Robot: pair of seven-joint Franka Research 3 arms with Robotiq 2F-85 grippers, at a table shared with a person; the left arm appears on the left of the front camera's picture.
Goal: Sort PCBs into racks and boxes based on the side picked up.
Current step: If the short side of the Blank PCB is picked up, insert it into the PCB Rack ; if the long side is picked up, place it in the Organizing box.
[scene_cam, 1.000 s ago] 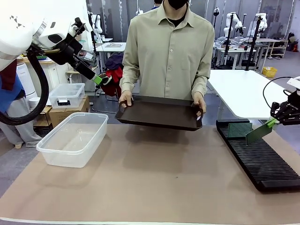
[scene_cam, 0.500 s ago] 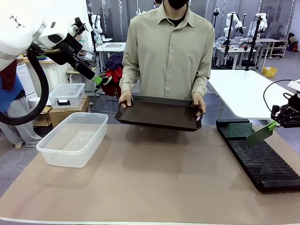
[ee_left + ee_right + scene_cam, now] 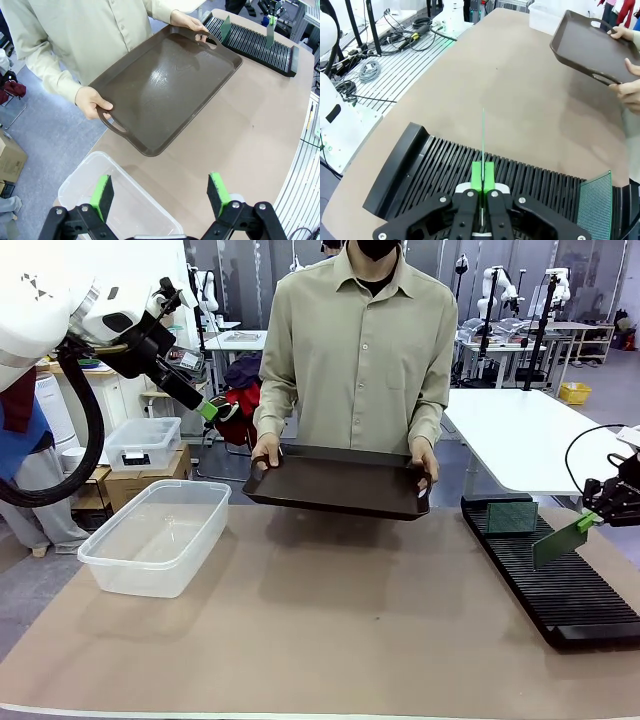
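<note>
Moved: right gripper [image 3: 592,521] with its green PCB [image 3: 563,540] now sits farther right and nearer over the rack [image 3: 560,585] than a second ago; the tray [image 3: 335,483] has barely shifted.
Front, right gripper: clenched on the top edge of the tilted PCB, whose lower edge hangs just above the rack's slots.
Front, second PCB: a board [image 3: 511,515] stands upright in the rack's far end.
Front, rack: long, black, slotted, at the table's right side.
Front, left gripper: left gripper [image 3: 208,408] held high at far left, above and beyond the clear plastic tub [image 3: 157,536]; holds nothing.
Front, person: stands at the far side, hands holding the dark brown tray by both handles above the table [image 3: 330,630].
Left wrist, gripper: own fingers [image 3: 104,193] spread wide, released, above the tub's rim [image 3: 95,165].
Left wrist, tray: bare tray [image 3: 165,92] gripped by a hand [image 3: 91,100]; rack [image 3: 255,42] far beyond.
Right wrist, gripper: pads [image 3: 483,175] pinched on the PCB [image 3: 483,135], seen edge-on as a thin line over the rack [image 3: 470,170].
Right wrist, second PCB: slotted board [image 3: 594,200] at lower right; tray [image 3: 592,47] upper right.
</note>
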